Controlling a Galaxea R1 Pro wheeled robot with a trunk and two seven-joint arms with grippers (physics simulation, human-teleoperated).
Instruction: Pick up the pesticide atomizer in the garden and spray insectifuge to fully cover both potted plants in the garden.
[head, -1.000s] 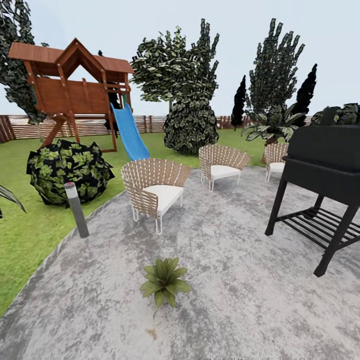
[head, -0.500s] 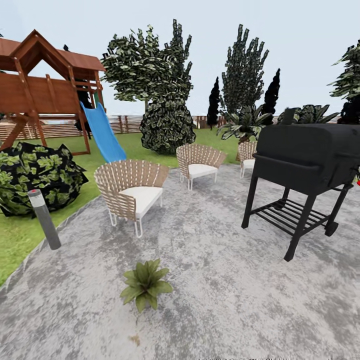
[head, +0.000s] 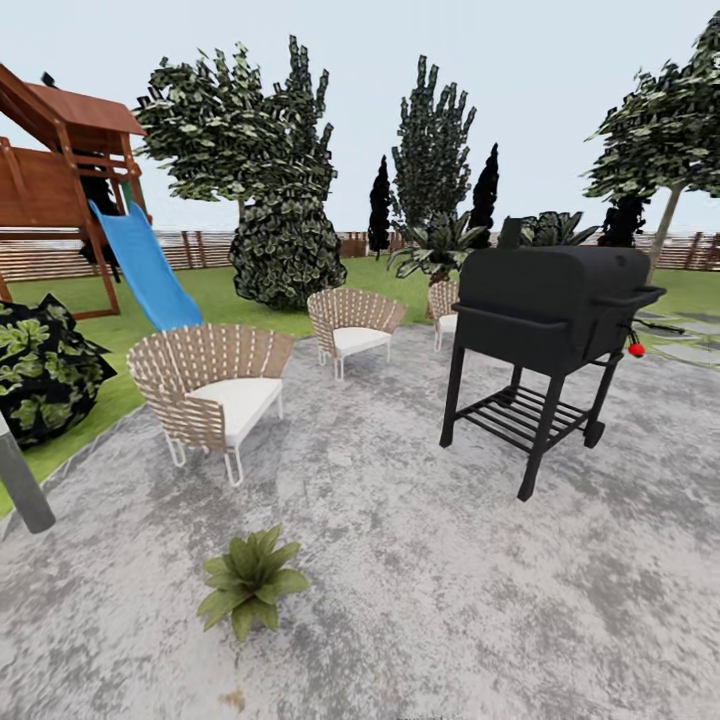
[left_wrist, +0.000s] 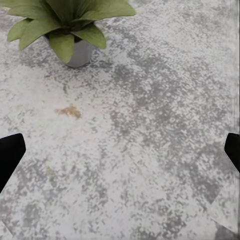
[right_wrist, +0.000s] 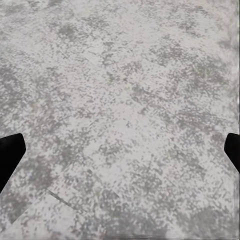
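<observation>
A potted plant stands upright on the grey patio, near left, its leaves radiating outward; the atomizer is not located. Wicker chairs sit beyond it, a black grill far right. Both grippers' finger tips are spread wide apart over bare paving.

The head camera looks forward and down across the patio. Both wrist cameras face its paving closely; the left shares the potted plant.

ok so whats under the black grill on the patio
Under the black grill a slatted black shelf spans its legs, with bare grey patio paving below. The shelf holds nothing visible. The grill body hides part of a wicker chair behind it.
</observation>
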